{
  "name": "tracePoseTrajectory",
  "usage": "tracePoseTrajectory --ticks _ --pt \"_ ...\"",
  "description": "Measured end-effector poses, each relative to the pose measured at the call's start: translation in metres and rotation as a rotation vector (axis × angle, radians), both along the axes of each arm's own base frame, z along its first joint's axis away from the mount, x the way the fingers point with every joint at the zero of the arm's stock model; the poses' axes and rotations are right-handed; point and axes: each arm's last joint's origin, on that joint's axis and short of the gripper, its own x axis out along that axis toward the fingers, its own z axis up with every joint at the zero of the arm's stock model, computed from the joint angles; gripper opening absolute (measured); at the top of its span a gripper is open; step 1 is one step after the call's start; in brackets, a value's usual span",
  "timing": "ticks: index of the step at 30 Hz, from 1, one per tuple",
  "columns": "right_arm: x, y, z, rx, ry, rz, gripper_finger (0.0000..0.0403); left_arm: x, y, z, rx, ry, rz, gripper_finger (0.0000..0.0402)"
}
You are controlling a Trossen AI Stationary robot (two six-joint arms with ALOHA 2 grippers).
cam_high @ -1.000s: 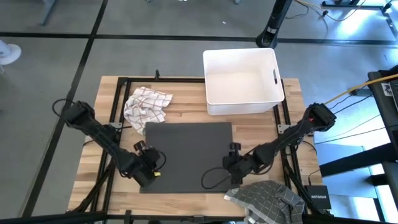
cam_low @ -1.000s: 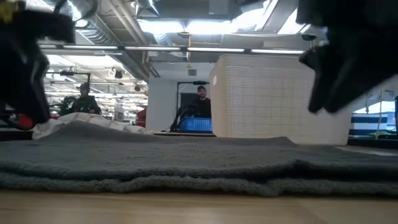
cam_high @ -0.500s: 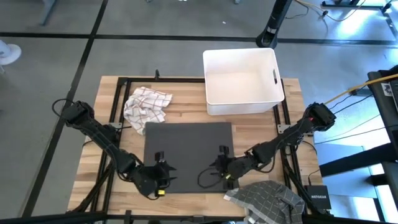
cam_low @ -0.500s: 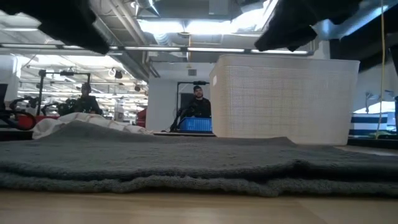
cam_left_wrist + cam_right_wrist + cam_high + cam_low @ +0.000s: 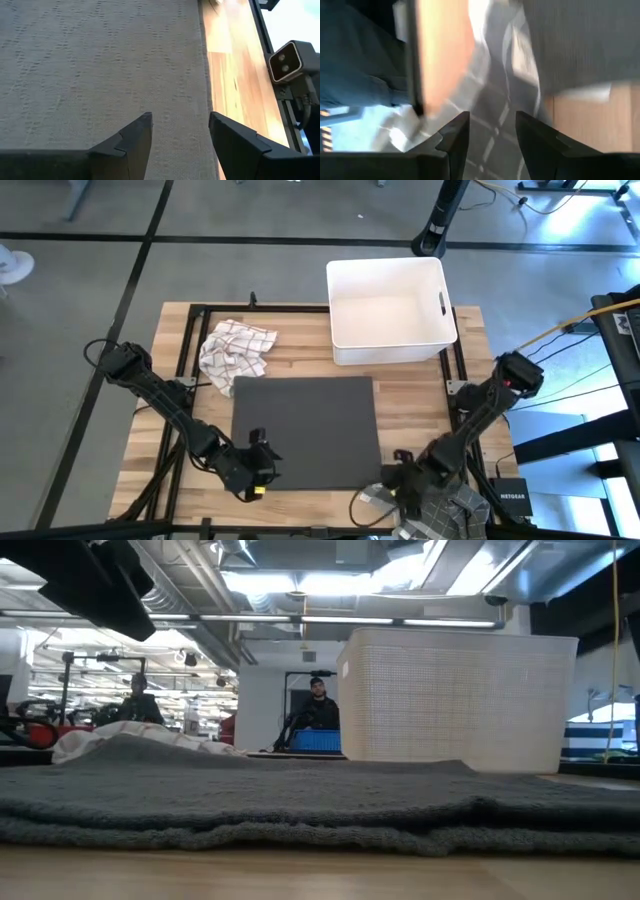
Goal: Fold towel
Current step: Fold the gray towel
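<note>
A dark grey towel [image 5: 305,430] lies flat on the middle of the table; it fills the foreground of the low view [image 5: 300,805]. My left gripper [image 5: 262,463] hovers open above the towel's near left corner, with the weave under its fingers in the left wrist view [image 5: 180,135]. My right gripper [image 5: 395,485] is open, off the dark towel's near right corner, above a crumpled grey checked towel [image 5: 432,502] at the near right edge. In the right wrist view [image 5: 492,130] that cloth and bare wood show blurred.
A white bin [image 5: 390,310] stands at the far right of the table, behind the towel in the low view [image 5: 455,700]. A crumpled red-and-white checked cloth [image 5: 237,348] lies at the far left. Bare wood [image 5: 410,395] shows right of the dark towel. People sit in the room beyond.
My right gripper has drawn back from the dark towel's near right part toward the table's near right corner, ending over the checked towel, and has left the low view. My left gripper has shifted a little toward the near edge and risen. The dark towel lies as before.
</note>
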Motion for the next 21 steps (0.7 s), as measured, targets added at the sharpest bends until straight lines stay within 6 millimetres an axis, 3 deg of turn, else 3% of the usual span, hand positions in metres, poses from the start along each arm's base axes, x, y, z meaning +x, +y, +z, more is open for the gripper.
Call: tracePoseTrajectory --ticks 4,9,12,15,17,21 --pt "-0.012 0.003 -0.021 -0.083 0.147 -0.005 0.0163 -0.001 -0.001 0.000 0.011 0.002 -0.012 0.0188" --pt "-0.030 -0.026 -0.033 -0.398 0.427 -0.104 0.0163 -0.003 0.001 -0.002 0.023 0.024 -0.005 0.0188" --pt "-0.043 -0.049 -0.030 -0.646 0.530 -0.183 0.0163 -0.004 0.002 -0.003 0.024 0.043 0.010 0.0188" --pt "-0.046 -0.056 -0.023 -0.726 0.550 -0.228 0.0163 -0.005 0.003 -0.005 0.036 0.058 0.012 0.0188" --pt "-0.045 -0.055 -0.019 -0.718 0.559 -0.203 0.0163 -0.005 0.002 -0.004 0.032 0.055 0.012 0.0188" --pt "-0.035 -0.042 0.008 -0.614 0.497 -0.154 0.0163 -0.003 -0.001 0.005 0.018 0.038 -0.010 0.0186"
